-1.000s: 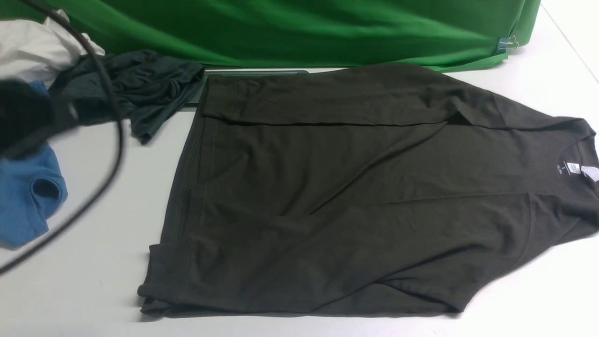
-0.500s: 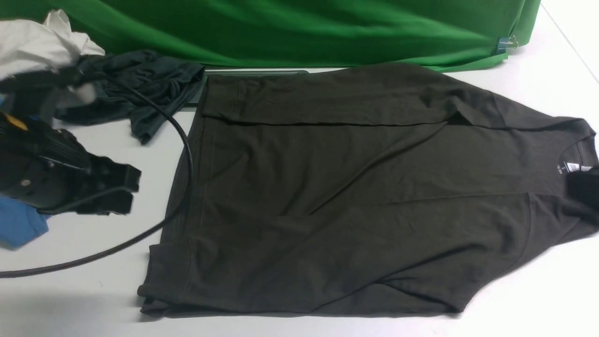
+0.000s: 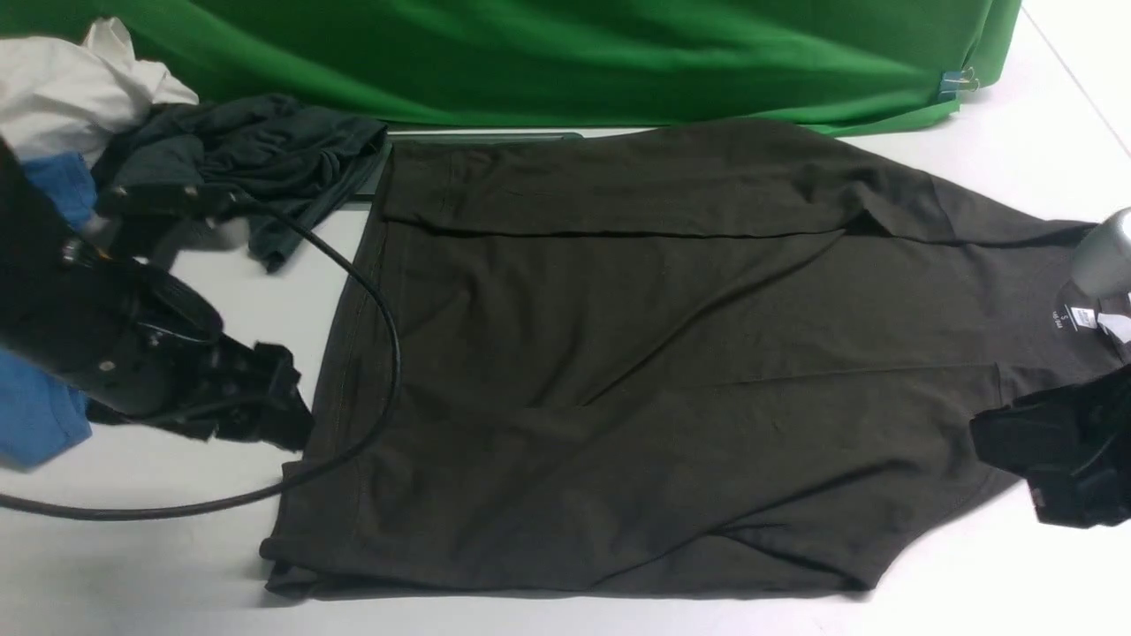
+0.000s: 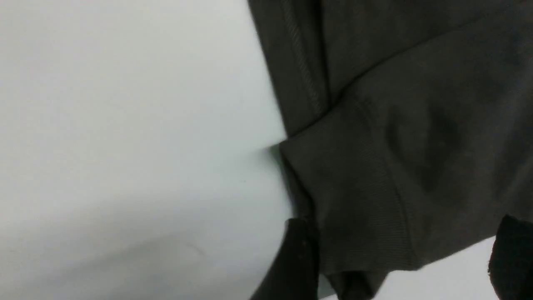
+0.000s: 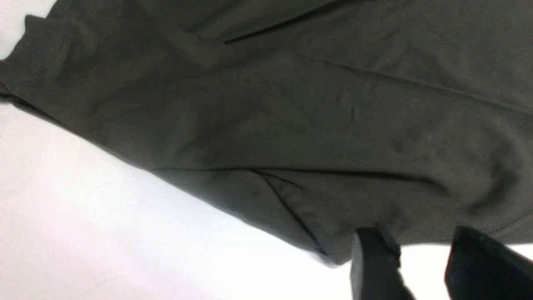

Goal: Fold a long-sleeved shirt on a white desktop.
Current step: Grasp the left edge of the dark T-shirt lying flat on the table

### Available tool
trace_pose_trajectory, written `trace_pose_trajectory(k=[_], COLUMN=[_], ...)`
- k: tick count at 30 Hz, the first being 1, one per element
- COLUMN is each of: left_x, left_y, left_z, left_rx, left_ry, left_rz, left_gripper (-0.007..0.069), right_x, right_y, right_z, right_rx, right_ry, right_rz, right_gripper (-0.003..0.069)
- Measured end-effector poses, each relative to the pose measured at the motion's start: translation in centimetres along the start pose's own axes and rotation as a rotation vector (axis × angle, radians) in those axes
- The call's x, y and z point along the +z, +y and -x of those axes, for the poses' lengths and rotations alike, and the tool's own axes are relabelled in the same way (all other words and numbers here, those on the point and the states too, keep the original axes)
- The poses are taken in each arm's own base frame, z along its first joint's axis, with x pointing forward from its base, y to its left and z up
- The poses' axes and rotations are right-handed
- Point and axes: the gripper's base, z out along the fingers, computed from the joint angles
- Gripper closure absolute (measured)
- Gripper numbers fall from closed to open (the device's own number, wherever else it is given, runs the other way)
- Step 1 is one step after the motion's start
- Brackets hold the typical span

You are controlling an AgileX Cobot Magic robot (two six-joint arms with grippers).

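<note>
The long-sleeved shirt [image 3: 618, 371] lies flat on the white desktop [image 3: 177, 565], hem to the left, white neck label [image 3: 1082, 318] to the right, both sleeves laid over the body. My left gripper [image 3: 283, 415] hovers at the hem's left edge. In the left wrist view its fingers [image 4: 300, 258] stand wide apart and open, and a ribbed cuff [image 4: 366, 200] lies under the left gripper [image 4: 406, 262]. My right gripper [image 3: 1016, 442] is over the near shoulder. The right gripper [image 5: 424, 266] is open, bare table showing in its gap, with the shirt [image 5: 291, 116] edge at its tips.
A blackish-teal garment [image 3: 256, 159], a blue garment [image 3: 35, 415] and white cloth [image 3: 62, 88] are piled at the far left. A black cable [image 3: 384, 353] loops over the shirt's hem. The green backdrop [image 3: 565, 53] runs along the back, with the cable hatch [image 3: 477, 137] beneath it.
My left arm swung in from the far left to the hem and its jaws opened wide. My right gripper came in from the right edge over the near shoulder. The shirt stayed put.
</note>
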Motion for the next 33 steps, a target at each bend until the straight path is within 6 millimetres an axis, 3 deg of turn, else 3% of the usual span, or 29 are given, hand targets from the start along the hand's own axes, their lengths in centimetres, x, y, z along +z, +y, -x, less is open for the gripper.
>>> trace_pose_trajectory(k=[10, 14, 17, 18, 21, 23, 27, 33], left_x=[6.2, 8.1, 8.3, 8.3, 8.3, 8.3, 8.1, 3.9], left_y=[1.3, 1.3, 1.2, 1.2, 1.2, 1.2, 1.2, 0.5], left_z=[1.2, 1.4, 1.6, 1.6, 1.7, 1.7, 1.7, 3.2], left_rx=[-0.046, -0.048, -0.054, -0.055, -0.052, -0.053, -0.051, -0.037], left_ry=[0.107, 0.12, 0.104, 0.103, 0.097, 0.096, 0.09, -0.048], left_rz=[-0.036, -0.088, -0.101, -0.102, -0.102, -0.102, -0.101, -0.088], left_gripper=[0.0039, 0.0099, 0.0226, 0.0226, 0.0458, 0.055, 0.0575, 0.0575], right_x=[0.2, 0.2, 0.2, 0.2, 0.2, 0.2, 0.2, 0.2], right_y=[0.0, 0.0, 0.0, 0.0, 0.0, 0.0, 0.0, 0.0], right_z=[0.0, 0.0, 0.0, 0.0, 0.0, 0.0, 0.0, 0.0], right_rx=[-0.017, -0.019, -0.021, -0.021, -0.021, -0.021, -0.021, -0.02], right_ry=[0.006, 0.006, 0.006, 0.006, 0.006, 0.006, 0.006, 0.005], right_rz=[0.001, 0.002, 0.002, 0.002, 0.002, 0.002, 0.002, 0.002], right_gripper=[0.0419, 0.0419, 0.0419, 0.0419, 0.0419, 0.0418, 0.0418, 0.0418])
